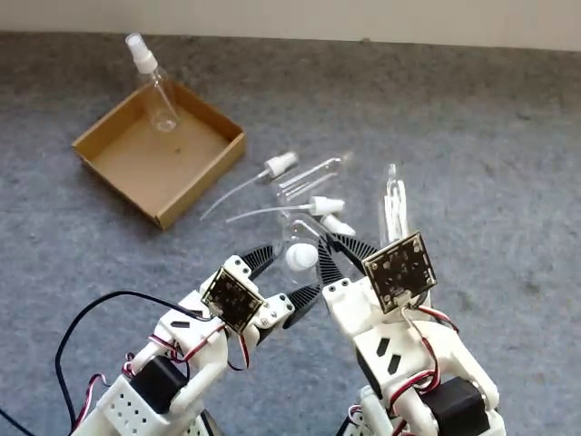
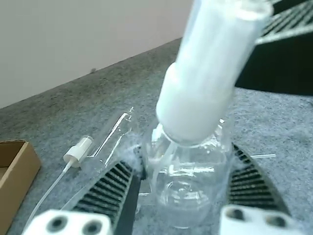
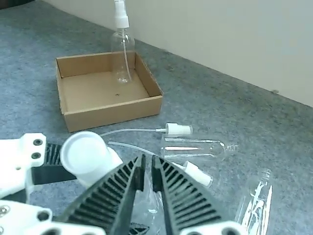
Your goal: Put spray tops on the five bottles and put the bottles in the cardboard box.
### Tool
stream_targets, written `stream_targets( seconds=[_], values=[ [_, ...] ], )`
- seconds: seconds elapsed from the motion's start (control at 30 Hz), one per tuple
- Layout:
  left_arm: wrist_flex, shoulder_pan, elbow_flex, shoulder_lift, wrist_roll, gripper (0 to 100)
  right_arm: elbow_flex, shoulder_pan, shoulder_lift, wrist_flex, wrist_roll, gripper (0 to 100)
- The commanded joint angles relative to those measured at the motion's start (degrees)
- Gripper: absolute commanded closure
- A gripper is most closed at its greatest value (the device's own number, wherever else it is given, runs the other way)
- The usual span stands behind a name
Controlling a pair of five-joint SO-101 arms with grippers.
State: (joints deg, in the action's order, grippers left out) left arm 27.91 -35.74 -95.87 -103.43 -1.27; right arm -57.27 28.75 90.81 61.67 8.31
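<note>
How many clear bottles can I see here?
5 bottles: one standing in the cardboard box, one in the left end effector, three lying loose nearby. Others may be hidden.

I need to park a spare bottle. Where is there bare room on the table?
Free: the carpet right of the loose bottles, and most of the box floor in front of its standing bottle. Crowded: from the box to the jaws, with spray tops.

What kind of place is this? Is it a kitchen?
Probably not a kitchen. It looks more like a robot lab or hobby workbench. Two small robot arms with wires showing sit on a grey mat by a plain wall, with bottles and a box.
</note>
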Motion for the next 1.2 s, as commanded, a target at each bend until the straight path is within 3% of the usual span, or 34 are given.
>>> stream_targets(
  seconds=[0.0,0.57,0.77,0.93,1.17],
  values=[
    [-1.5,0.2,-1.3,-0.4,0.1,88,4.0,0.6,-0.4,-1.8,0.7,97.4],
    [-1.5,1.4,-1.3,-0.4,0.1,88,3.6,-0.1,0.0,-1.5,5.8,97.1],
    [-1.7,9.3,-1.1,-0.5,0.1,88,3.4,-8.3,0.1,-1.8,5.5,97.1],
    [-1.4,16.5,2.2,-0.4,0.3,88,-3.2,-9.2,0.1,-2.3,5.5,97.1],
    [5.5,27.8,13.8,0.0,0.7,88,-22.8,-9.2,0.1,-19.2,5.5,97.1]
  ],
)
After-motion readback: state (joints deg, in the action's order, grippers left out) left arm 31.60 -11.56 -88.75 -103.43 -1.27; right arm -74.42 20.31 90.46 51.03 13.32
